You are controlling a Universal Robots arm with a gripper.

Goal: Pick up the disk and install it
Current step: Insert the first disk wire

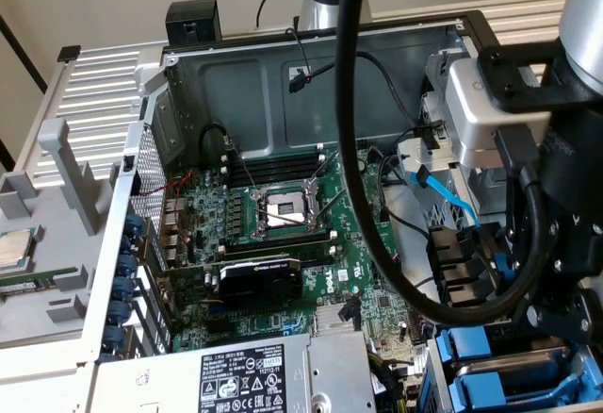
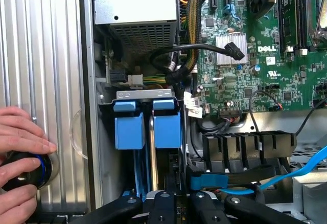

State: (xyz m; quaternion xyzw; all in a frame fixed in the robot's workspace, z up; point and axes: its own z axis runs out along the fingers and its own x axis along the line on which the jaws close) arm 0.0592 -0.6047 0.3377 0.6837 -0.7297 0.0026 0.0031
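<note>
The disk (image 1: 513, 375) lies in the drive bay at the lower right of the exterior view, a silver face between bright blue carrier rails. In the wrist view two blue carrier tabs (image 2: 167, 129) stand side by side in the bay with a grey edge between them. My gripper (image 1: 556, 314) hangs right over the bay. In the wrist view the gripper (image 2: 181, 203) has its black fingers (image 2: 163, 206) drawn close together at the end of the blue rails. Whether they pinch the disk is hidden.
The open computer case holds the green motherboard (image 1: 283, 234), a black graphics card (image 1: 259, 281) and the grey power-supply box (image 1: 254, 380). A thick black cable (image 1: 353, 149) and a blue data cable (image 1: 443, 196) cross near my arm. A person's hand (image 2: 20, 142) rests on a black knob (image 2: 23, 170).
</note>
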